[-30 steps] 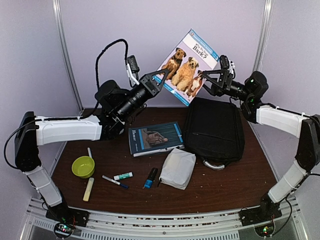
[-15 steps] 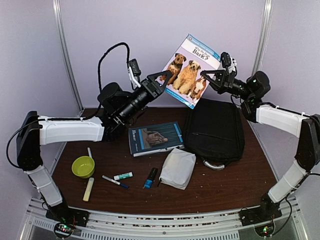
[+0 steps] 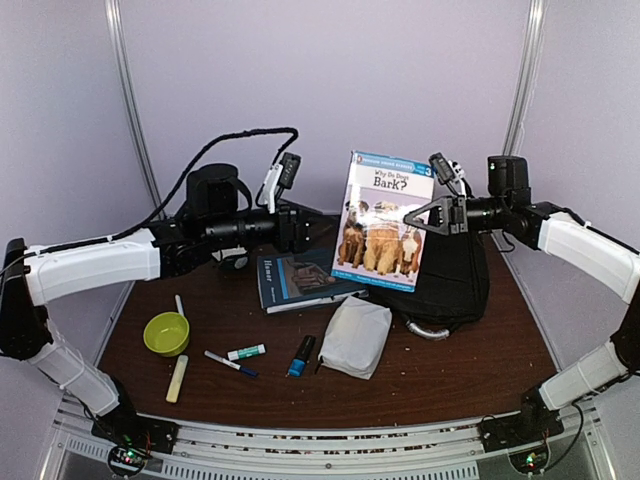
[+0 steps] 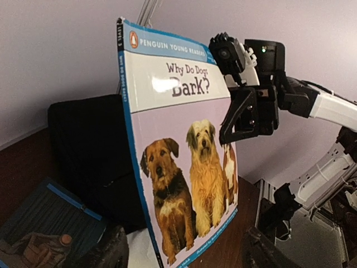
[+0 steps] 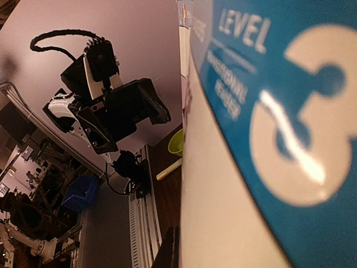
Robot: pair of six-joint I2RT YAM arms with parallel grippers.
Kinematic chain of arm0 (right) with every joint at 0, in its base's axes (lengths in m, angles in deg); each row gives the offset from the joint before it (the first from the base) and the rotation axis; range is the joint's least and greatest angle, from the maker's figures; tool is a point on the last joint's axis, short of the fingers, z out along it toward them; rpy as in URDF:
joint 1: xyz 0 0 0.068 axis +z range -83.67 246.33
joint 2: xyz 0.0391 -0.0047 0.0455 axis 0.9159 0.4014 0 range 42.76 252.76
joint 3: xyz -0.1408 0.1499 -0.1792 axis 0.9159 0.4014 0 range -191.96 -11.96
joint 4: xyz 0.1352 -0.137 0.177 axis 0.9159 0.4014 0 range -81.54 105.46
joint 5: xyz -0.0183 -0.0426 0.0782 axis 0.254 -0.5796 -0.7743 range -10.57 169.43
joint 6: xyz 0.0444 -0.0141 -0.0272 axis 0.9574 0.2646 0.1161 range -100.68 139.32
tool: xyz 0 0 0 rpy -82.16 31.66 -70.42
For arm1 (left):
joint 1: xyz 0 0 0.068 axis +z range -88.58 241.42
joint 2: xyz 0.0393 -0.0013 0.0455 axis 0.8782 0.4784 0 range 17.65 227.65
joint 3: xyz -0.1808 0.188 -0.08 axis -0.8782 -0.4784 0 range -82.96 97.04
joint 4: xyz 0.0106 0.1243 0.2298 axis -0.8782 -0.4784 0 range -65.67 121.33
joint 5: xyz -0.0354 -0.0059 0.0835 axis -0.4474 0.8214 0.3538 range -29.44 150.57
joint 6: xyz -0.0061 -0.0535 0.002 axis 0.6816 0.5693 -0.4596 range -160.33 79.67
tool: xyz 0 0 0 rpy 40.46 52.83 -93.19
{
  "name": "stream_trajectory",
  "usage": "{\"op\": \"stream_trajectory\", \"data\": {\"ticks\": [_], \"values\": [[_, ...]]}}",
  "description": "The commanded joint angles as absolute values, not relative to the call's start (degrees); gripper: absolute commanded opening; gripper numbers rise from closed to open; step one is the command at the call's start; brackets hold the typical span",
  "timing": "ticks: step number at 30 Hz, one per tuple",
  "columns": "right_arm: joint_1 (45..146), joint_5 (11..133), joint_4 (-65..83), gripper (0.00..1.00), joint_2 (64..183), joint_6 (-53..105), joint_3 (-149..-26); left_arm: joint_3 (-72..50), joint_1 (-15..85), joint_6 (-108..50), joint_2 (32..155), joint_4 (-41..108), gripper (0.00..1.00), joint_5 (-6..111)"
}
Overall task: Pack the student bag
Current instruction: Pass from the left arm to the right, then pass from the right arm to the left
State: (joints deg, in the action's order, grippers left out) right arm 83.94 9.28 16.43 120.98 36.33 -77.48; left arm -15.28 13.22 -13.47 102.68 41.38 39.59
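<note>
The right gripper (image 3: 415, 215) clamps the thin glossy book (image 3: 385, 225) between its fingers — now upright, no longer tilted — beside the soft black bag (image 3: 455, 275); the left gripper (image 3: 305, 228) has let go, fingers spread.

Green bowl (image 3: 166, 333), white pouch (image 3: 356, 336), what look like markers (image 3: 230, 362).
</note>
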Motion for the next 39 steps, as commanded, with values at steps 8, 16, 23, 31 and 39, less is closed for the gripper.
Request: {"op": "stream_trajectory", "data": {"ticks": [8, 16, 23, 31, 39], "values": [[86.9, 6.3, 40.0, 0.0, 121.4, 14.6, -82.9, -22.6, 13.1, -4.1, 108.5, 56.4, 0.73, 29.5], [87.7, 8.3, 39.6, 0.0, 122.1, 15.3, -84.4, -22.4, 12.0, 0.3, 114.2, 66.5, 0.46, 26.6], [87.7, 9.9, 35.8, 0.0, 121.3, 18.4, -82.8, -24.1, 11.6, 6.1, 117.2, 77.3, 0.15, 22.7], [85.5, 22.2, 47.5, 0.39, 118.5, 5.0, -84.2, -25.4, 11.7, 3.9, 114.5, 73.4, 0.0, 25.0], [85.5, 48.7, 57.9, 0.56, 107.8, -18.3, -72.6, -24.9, 13.7, -1.1, 107.6, 48.3, 0.0, 31.2]]}}
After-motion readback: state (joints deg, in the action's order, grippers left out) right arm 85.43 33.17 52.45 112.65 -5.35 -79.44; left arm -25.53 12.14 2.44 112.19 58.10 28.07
